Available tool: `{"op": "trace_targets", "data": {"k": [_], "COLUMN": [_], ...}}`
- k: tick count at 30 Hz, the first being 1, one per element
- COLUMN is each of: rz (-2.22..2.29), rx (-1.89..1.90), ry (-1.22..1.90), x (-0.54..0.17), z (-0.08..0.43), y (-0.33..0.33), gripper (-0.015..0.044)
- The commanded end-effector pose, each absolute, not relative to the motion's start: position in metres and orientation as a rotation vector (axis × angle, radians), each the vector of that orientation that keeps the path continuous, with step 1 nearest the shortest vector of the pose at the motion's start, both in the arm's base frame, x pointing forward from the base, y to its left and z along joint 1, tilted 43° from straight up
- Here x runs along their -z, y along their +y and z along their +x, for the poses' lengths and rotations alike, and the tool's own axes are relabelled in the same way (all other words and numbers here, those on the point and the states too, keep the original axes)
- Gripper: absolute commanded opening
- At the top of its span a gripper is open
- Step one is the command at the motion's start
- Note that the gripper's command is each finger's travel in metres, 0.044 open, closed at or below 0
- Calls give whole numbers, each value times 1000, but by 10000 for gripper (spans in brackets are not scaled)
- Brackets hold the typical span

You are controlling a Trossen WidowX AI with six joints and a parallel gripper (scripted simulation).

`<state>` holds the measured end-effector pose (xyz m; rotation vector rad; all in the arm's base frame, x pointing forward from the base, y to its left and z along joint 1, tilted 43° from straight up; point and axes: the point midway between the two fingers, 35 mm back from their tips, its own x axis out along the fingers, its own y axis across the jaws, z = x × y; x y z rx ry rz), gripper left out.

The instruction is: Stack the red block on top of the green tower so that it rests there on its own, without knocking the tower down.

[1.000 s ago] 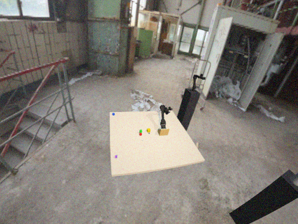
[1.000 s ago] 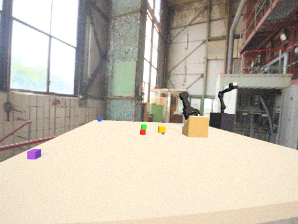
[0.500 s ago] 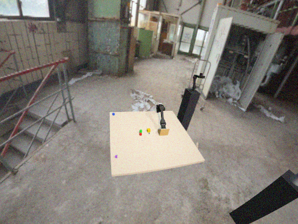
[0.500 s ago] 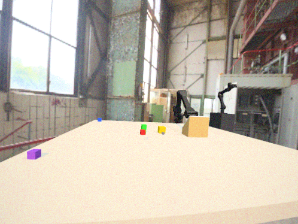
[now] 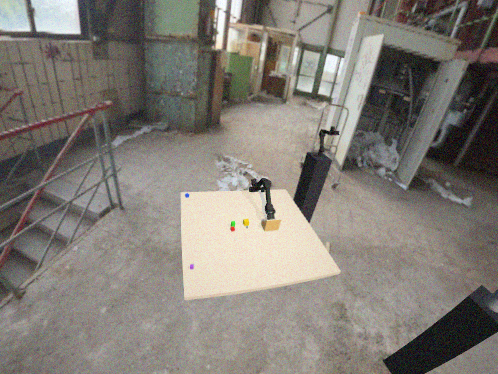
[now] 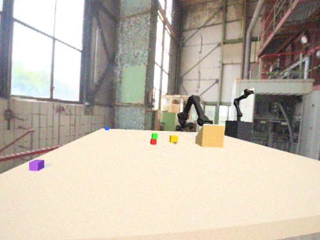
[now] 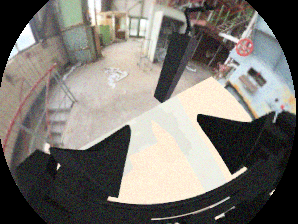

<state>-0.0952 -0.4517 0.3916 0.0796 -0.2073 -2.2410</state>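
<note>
1. Top view: red block [image 5: 233,229] [image 6: 153,141] is on the table [image 5: 240,270] [image 6: 160,186] [image 7: 165,180], right by the green tower [image 5: 233,224] [image 6: 154,136], on its near side as seen here. Not stacked on top. Touching or small gap: can't tell.
2. Top view, other items: yellow block [image 5: 246,222] [image 6: 173,138] is near the tower, to its right in view. Blue block [image 5: 187,195] [image 6: 106,128] is at the far left corner; purple block [image 5: 192,266] [image 6: 36,165] is near the left edge, well apart from the tower. Tan box [image 5: 271,225] [image 6: 212,135] is by the foot of the black arm [image 5: 269,196] [image 6: 193,102].
3. Top view, arm: bent, with the jaws [image 5: 253,187] [image 6: 185,128] toward the far edge of the table, well apart from the red block.
4. Exterior view: red block sits low, in front of the tower and partly covering it; green shows above. Yellow block is to the right, tan box further right. Jaws are behind the blocks, nothing held.
5. Exterior view, background: second arm [image 5: 322,141] [image 6: 238,106] on a dark pedestal [image 5: 312,180] [image 6: 238,129] [image 7: 175,65].
6. Wrist view: jaws wide open, nothing between them. Table surface and shadows show past the fingers, plus floor and pedestal. No block identifiable here.
</note>
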Motion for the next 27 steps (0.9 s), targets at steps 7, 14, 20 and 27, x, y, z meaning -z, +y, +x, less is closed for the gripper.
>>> {"op": "trace_targets", "data": {"k": [7,14,20,27], "rz": [299,484,644,819], "rx": [1984,1804,1666,1534], "ry": [-353,-412,-427,-384], "x": [-385,-375,-364,-342], "z": [-3,65,122,189], "y": [-456,-448,-435,-412], "gripper": [440,440,440,440]}}
